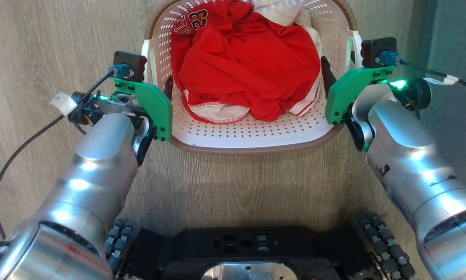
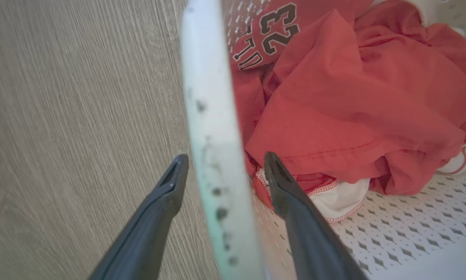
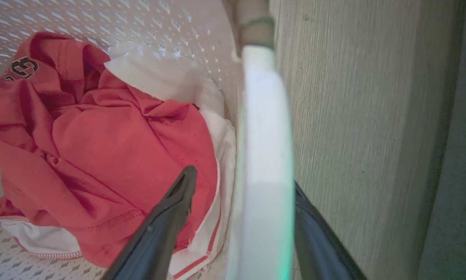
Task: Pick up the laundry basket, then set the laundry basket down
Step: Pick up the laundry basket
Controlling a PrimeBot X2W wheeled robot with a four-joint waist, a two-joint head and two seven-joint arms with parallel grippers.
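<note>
The laundry basket, cream-white and perforated with a brown rim, is in front of me over the wood floor, with red and white clothes heaped inside. My left gripper is open and straddles the basket's left white handle, one finger outside and one inside, with gaps on both sides. My right gripper is open astride the right handle. Its inner finger is over the clothes and its outer finger is partly hidden behind the handle.
My dark wheeled base lies just below the basket's near rim. A grey-green strip runs along the right beyond the right arm. Black cables trail from both wrists. Bare wood floor stretches to the left.
</note>
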